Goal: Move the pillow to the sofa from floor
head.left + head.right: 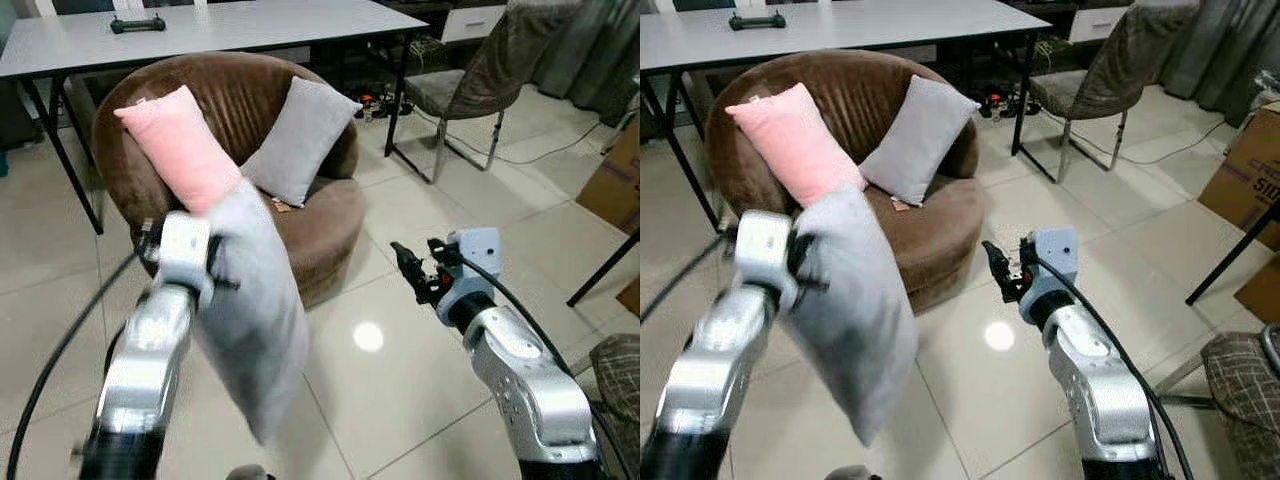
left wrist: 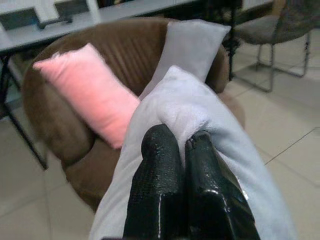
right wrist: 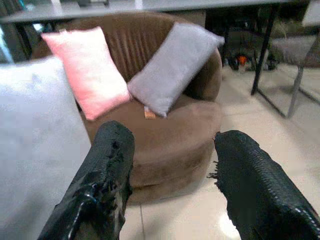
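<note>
Left hand (image 2: 181,150) clenched on pale pillow (image 1: 250,310), seemingly before sofa (image 1: 330,215), right hand (image 3: 172,175) spread.

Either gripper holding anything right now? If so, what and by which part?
The left gripper is shut on the light grey pillow, pinching a bunched fold at its upper edge; the pillow hangs off the floor. The right gripper is open and holds nothing.

Sofa (image 1: 320,225): centre, ahead of robot, in front of table (image 1: 230,25).
On sofa: 2 cushions, 1 at left (image 1: 180,145), 1 at right (image 1: 300,135), leaning on backrest.
Held pillow (image 1: 250,310): hanging from left gripper (image 2: 182,150), before sofa.
Right gripper (image 3: 172,165): right of pillow.
Chair (image 1: 480,70): right of table.
</note>
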`<state>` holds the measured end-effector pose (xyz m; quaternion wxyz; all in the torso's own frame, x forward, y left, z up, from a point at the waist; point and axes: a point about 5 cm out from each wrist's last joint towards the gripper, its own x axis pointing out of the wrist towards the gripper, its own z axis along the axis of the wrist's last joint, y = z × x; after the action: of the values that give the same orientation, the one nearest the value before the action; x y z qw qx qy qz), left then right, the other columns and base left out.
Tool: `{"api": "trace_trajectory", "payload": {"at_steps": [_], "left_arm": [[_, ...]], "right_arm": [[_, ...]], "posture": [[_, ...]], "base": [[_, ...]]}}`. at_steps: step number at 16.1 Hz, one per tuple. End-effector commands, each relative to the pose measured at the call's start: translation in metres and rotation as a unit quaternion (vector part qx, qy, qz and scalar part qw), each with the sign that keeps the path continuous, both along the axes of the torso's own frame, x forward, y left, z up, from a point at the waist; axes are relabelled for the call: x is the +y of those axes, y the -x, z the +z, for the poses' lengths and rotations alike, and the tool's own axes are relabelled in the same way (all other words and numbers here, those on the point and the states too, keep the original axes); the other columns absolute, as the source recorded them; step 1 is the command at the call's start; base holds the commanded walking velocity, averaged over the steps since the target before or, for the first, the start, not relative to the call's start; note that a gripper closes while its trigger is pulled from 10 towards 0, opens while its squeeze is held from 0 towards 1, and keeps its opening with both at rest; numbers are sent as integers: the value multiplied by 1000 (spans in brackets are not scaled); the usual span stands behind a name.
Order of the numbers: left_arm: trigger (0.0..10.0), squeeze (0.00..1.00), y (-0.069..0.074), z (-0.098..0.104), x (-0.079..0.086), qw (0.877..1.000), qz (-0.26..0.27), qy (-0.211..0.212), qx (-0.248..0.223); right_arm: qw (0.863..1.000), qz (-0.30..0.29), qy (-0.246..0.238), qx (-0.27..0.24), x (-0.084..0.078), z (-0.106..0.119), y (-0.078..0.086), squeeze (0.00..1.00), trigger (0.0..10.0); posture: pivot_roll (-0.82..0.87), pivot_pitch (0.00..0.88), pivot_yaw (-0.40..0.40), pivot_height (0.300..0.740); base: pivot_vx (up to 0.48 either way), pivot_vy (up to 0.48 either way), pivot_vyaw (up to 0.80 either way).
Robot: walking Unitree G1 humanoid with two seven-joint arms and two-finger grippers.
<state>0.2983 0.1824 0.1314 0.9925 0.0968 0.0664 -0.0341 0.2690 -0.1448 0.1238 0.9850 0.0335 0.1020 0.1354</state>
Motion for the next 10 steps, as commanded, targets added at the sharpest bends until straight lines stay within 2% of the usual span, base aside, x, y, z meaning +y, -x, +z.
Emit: {"api": "trace_trajectory", "payload": {"at_steps": [1,3,4,6,7,8,10], "left_arm": [[0,0,-12,24,-3,998,-22,7,-52],[0,0,-31,49,-10,993,-72,39,-84],[0,0,-36,57,-14,991,-90,47,-92],[0,0,-39,59,-15,990,-93,47,-93],[3647,0,-38,58,-14,990,-87,46,-97],[10000,0,-36,55,-13,991,-75,54,-97],[10000,0,-26,48,-9,992,-44,67,-100]], "right_arm": [[1000,-12,3,17,-7,-2,-5,0,10000],[999,-25,9,27,-14,-6,-11,0,10000],[999,-33,10,23,-17,-5,-12,0,10000],[999,-44,4,17,-20,-3,-11,0,10000],[999,-49,-2,13,-20,-3,-9,0,10000],[998,-55,-9,9,-19,-2,-6,0,10000],[997,-70,-20,-1,-19,0,0,0,10000]], "posture": [[35,0,26,740],[35,0,38,740],[33,0,44,740],[26,0,55,740],[21,0,61,740],[16,0,63,740],[16,0,63,740]], "base": [[0,0,0],[0,0,0],[0,0,0],[0,0,0],[0,0,0],[0,0,0],[0,0,0]]}}
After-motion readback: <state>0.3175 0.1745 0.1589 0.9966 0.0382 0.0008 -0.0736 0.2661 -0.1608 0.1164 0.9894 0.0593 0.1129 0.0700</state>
